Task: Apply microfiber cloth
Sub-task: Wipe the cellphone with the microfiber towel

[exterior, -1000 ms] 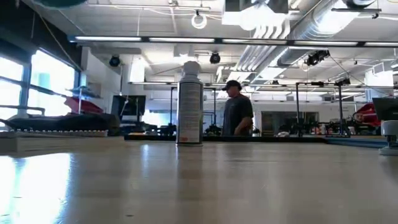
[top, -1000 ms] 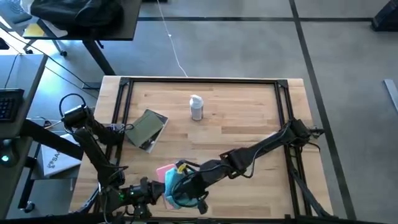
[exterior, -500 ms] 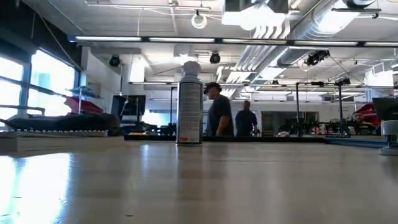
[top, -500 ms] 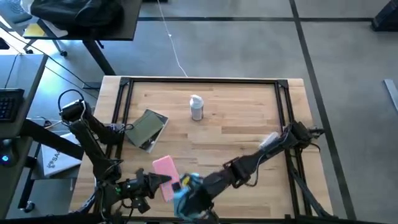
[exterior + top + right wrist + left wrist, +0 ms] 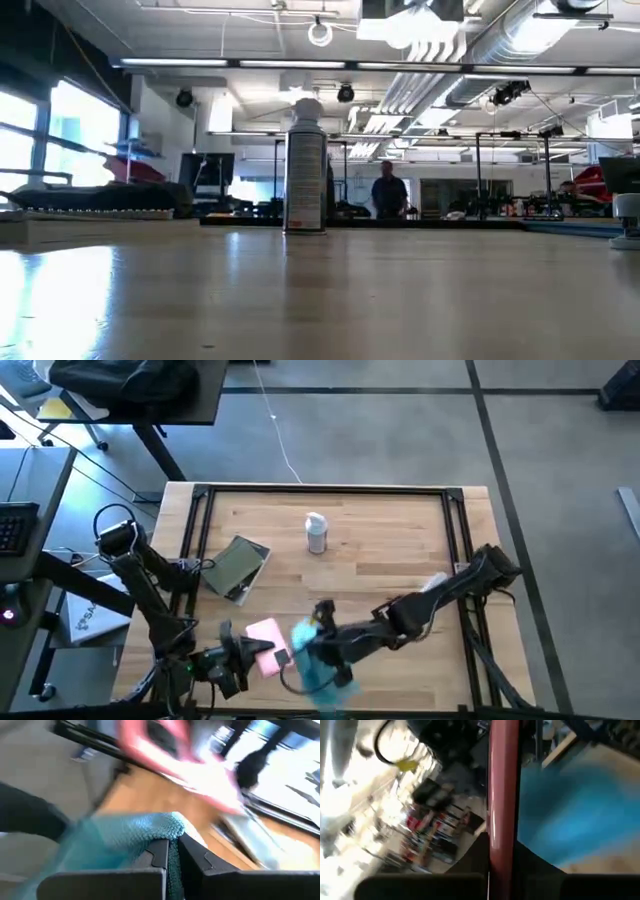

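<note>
Right gripper [image 5: 305, 650]: you see it clamped on the soft turquoise microfiber cloth [image 5: 318, 665], near the table's front edge.
Left gripper [image 5: 240, 652]: you see it pinching a flat pink card [image 5: 266, 637] beside the cloth.

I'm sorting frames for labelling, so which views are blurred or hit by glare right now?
High view: sharp, only the microfiber cloth under the right gripper smears. Low view: crisp spray bottle, window glare on the table. Left wrist view: heavy blur around the pink slab. Right wrist view: streaked background, cloth sharper.
</note>
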Motion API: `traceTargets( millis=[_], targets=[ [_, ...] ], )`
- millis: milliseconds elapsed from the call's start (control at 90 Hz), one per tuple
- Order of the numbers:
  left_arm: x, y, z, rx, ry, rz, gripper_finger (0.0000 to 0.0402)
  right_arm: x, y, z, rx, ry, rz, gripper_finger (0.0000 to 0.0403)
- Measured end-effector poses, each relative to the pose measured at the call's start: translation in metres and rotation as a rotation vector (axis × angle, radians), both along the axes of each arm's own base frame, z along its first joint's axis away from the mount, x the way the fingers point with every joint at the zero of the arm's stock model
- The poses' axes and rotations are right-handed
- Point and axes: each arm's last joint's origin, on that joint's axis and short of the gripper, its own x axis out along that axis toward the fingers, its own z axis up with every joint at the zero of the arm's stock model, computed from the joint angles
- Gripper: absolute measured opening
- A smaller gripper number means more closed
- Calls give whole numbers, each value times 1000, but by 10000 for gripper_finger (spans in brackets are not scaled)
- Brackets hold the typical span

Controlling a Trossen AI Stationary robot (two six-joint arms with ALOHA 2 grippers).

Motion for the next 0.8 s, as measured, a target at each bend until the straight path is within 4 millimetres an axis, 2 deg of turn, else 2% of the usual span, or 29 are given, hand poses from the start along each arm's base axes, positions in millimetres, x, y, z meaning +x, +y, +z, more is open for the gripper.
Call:
traceTargets(
  millis=[100, 233, 344, 456, 544, 667, 800],
  targets=[
    [-2, 6, -13, -99, -14, 8, 7, 3, -13, -22, -13, 117, -68, 0],
    [-5, 16, -33, -228, -37, 31, 7, 5, -28, -53, -21, 182, -137, 0],
    [-8, 28, -45, -362, -69, 52, 7, 4, -45, -93, -3, 247, -230, 0],
    [-12, 39, -59, -570, -104, 57, 7, 7, -67, -125, 39, 226, -315, 0],
    [-13, 47, -75, -792, -59, 1, 7, 6, -86, -144, 43, 210, -382, 0],
    [-13, 56, -101, -1083, 57, -20, 7, 7, -117, -156, -49, 175, -523, 0],
    [-18, 64, -120, -1242, 97, 34, 7, 11, -156, -153, -166, 144, -629, 0]
  ],
)
